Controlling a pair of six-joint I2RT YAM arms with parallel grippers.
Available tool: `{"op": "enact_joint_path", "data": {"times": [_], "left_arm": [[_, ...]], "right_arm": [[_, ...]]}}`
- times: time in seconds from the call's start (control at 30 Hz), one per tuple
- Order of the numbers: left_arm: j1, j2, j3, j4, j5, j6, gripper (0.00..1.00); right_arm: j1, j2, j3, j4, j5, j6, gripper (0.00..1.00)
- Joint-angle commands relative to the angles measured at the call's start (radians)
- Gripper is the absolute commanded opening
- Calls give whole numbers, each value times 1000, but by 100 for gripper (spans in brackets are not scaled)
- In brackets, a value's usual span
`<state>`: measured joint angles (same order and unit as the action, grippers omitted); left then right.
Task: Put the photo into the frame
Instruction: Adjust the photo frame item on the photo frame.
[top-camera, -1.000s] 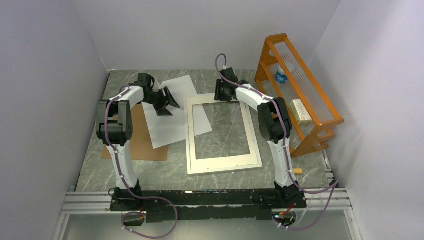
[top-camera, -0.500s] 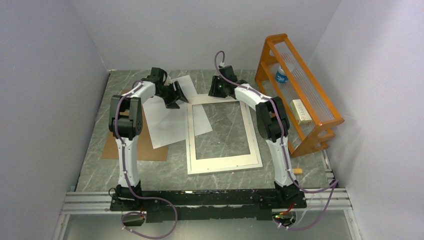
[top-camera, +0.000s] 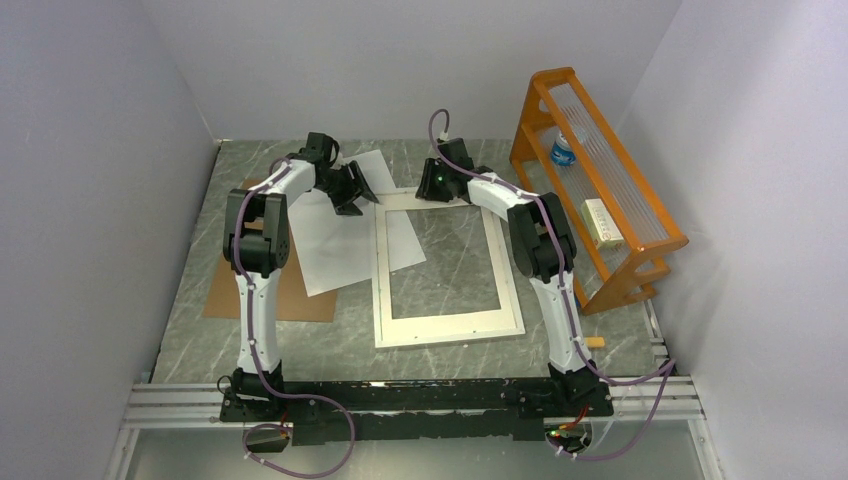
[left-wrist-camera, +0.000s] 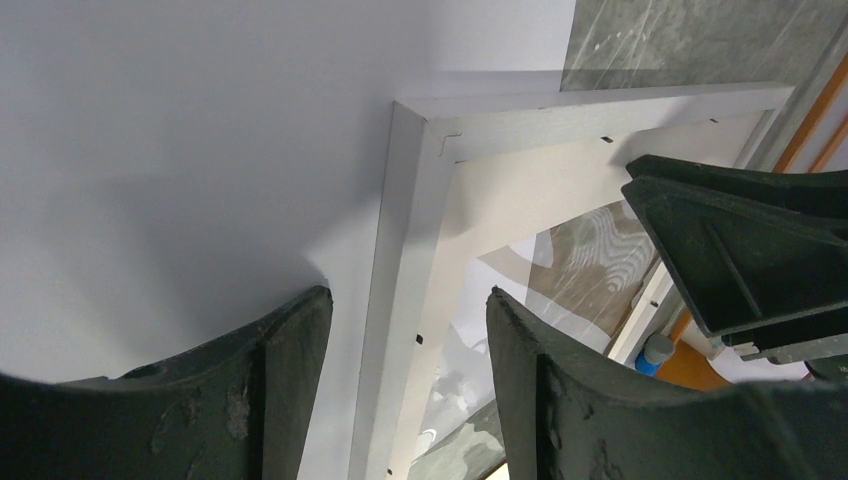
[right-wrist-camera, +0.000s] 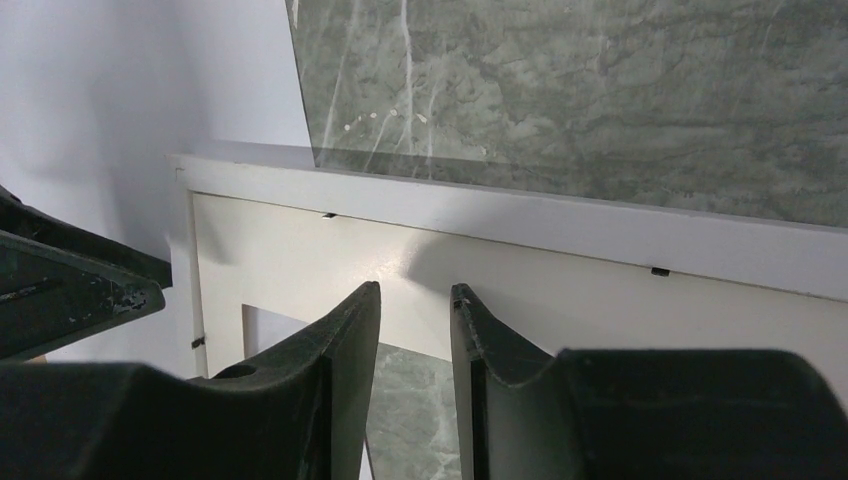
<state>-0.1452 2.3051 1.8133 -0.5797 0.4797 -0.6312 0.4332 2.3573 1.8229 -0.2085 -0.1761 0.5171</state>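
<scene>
i am looking down through the left gripper (left-wrist-camera: 405, 303) and its jaws are standing well apart with nothing between them. it is hovering over the far left corner of the frame (left-wrist-camera: 402, 240); the frame's left rail is running straight through the gap under the fingers. the photo (top-camera: 335, 243) is lying white side up (no print showing from here), mostly to the left of and nearer than this gripper. one of its corners is showing inside the frame's opening, and i cannot tell whether it is under the rail or over it. the brown backing board (top-camera: 262, 297) is poking out from under the photo on the near left side.

the right gripper (right-wrist-camera: 415, 292) is hanging over the frame's far rail, its jaws showing only a narrow slit and holding nothing. the cream card mat (right-wrist-camera: 620, 300) is sitting just inside the rail below its fingertips. the other gripper's black finger is showing at its left. the orange rack (top-camera: 612, 288) is standing well off to its right.
</scene>
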Motion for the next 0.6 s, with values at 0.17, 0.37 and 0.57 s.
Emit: {"op": "enact_joint_path", "data": {"times": [0.17, 0.37, 0.57], "left_arm": [[3, -1, 96, -97, -47, 68, 66], [45, -93, 116, -153, -64, 138, 69], [124, -183, 52, -251, -213, 189, 74]], "right_arm": [[-20, -160, 3, -20, 33, -4, 38], [-6, -190, 34, -68, 0, 21, 40], [94, -158, 111, -100, 3, 49, 43]]}}
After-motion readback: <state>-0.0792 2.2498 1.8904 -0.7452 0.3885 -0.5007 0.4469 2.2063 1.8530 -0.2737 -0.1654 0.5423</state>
